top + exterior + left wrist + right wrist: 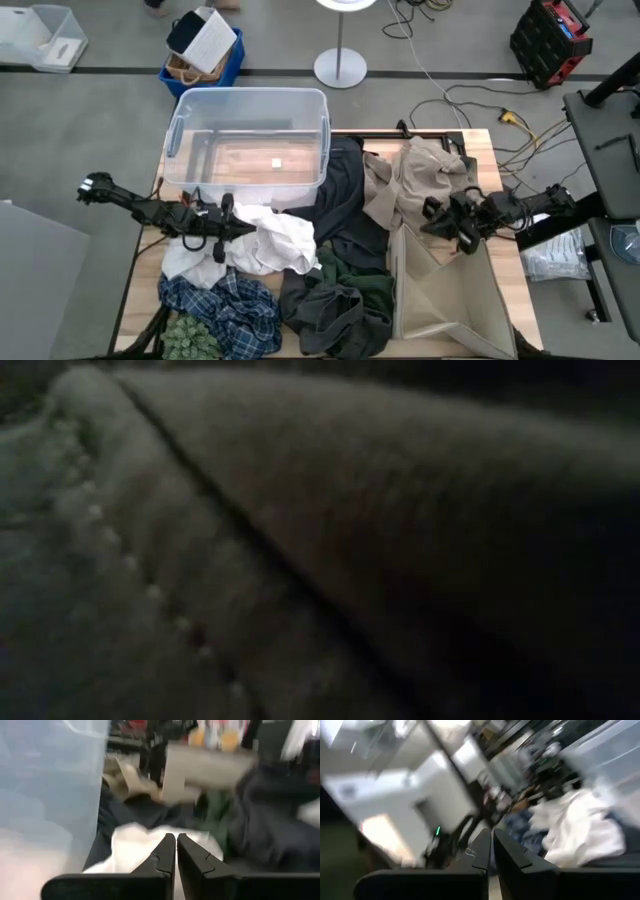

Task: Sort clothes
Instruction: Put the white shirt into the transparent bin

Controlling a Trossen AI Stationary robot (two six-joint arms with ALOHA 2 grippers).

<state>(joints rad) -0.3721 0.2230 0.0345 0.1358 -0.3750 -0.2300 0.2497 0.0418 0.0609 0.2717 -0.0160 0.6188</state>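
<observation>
The clothes lie in a heap on the wooden table (505,270). There is a white garment (275,240), a blue-and-white plaid one (225,300), a dark grey one (325,312), a dark green one (372,285), a black one (345,190) and a beige one (415,175). My left gripper (228,236) is shut over the white garment's middle, and the garment also shows in the left wrist view (135,842). My right gripper (437,222) is shut and empty, above the far edge of the beige fabric bin (445,300), beside the beige garment. My left gripper comes about level from the table's left, with its shut fingertips (167,845) over the white garment's middle. I cannot tell whether they touch the cloth. Nothing shows between the fingers.
A clear plastic bin (250,135) stands at the far left of the table, close behind my left arm. A small green leafy plant (190,338) sits at the near left corner. Dark cloth (320,540) lies right against the low camera and fills its view.
</observation>
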